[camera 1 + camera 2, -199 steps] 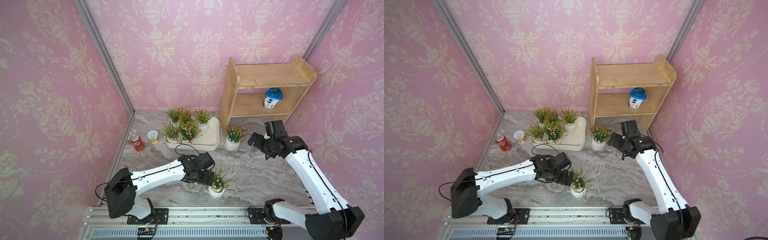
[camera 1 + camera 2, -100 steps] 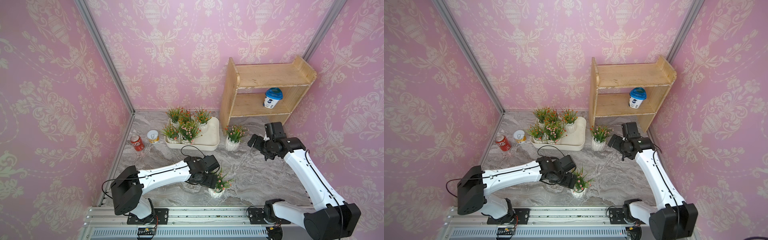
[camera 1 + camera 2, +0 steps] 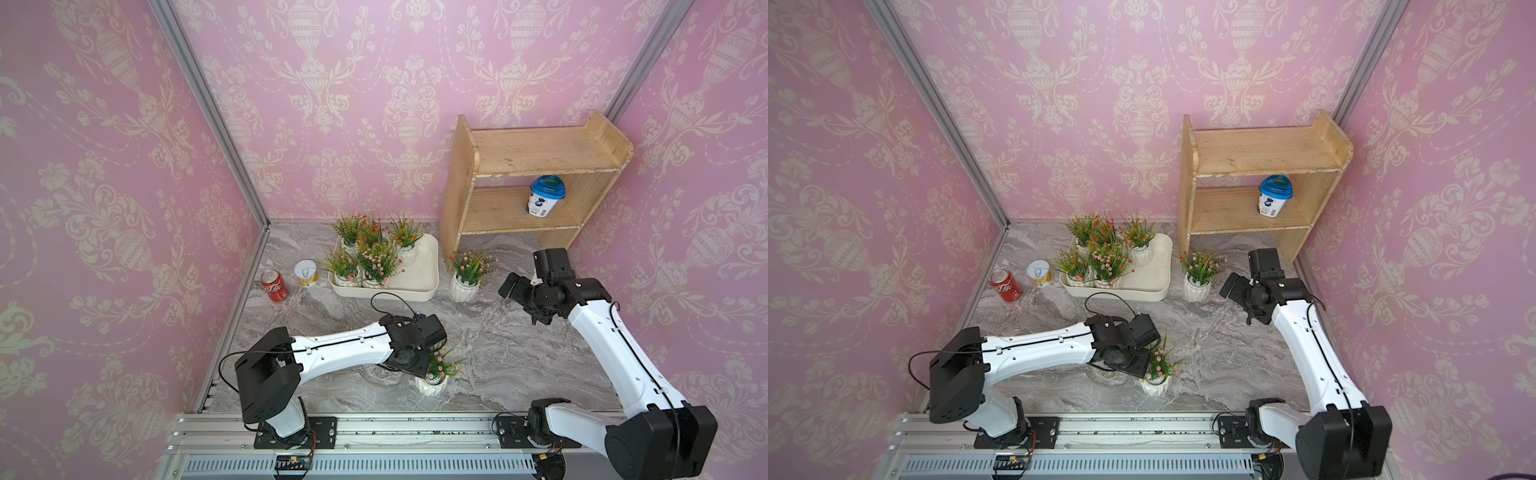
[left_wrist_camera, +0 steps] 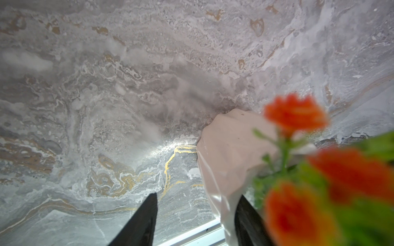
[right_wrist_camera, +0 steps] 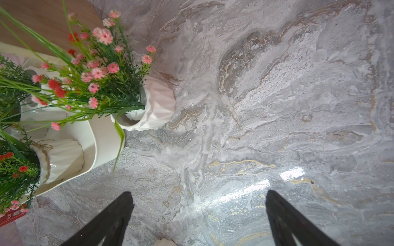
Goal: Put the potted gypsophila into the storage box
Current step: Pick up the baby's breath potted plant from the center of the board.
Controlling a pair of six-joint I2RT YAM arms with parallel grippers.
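Top views overlook everything; wrist views hug the tabletop.

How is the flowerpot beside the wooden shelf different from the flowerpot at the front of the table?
The front flowerpot sits between the fingers of the left gripper; the shelf flowerpot stands free, the open right gripper off to its side. The shelf flowerpot is close to the storage box; the front flowerpot is far from it. Both are white, upright, and outside the box.

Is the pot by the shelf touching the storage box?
Apart. Both top views show a strip of bare marble between the pot and the storage box.
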